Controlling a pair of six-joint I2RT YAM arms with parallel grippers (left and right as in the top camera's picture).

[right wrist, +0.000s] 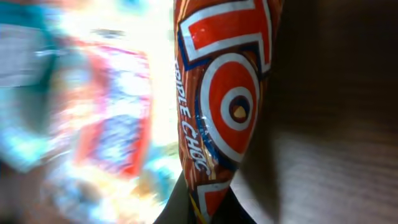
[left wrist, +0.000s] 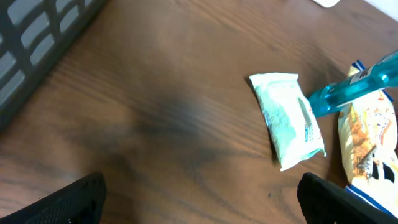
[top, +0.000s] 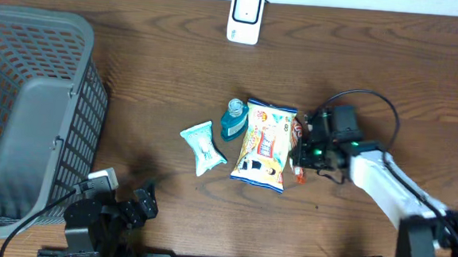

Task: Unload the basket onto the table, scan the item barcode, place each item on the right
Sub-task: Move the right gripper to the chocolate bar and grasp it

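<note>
My right gripper (top: 301, 149) is shut on a red and orange chocolate bar (right wrist: 224, 93) printed "TRIPLE CHOC". In the right wrist view the bar's lower end is pinched between the dark fingers of the gripper (right wrist: 208, 206). From overhead the bar (top: 297, 134) lies along the right edge of a yellow snack bag (top: 265, 144). No barcode shows on it. The white scanner (top: 245, 16) stands at the table's far edge. My left gripper (top: 133, 206) is open near the front left, with only bare wood between its fingers (left wrist: 68, 202).
A blue bottle (top: 233, 119) touches the snack bag's upper left. A pale green wipes packet (top: 203, 148) lies left of it, also seen as the packet (left wrist: 287, 118) in the left wrist view. A grey basket (top: 31, 108) fills the left side.
</note>
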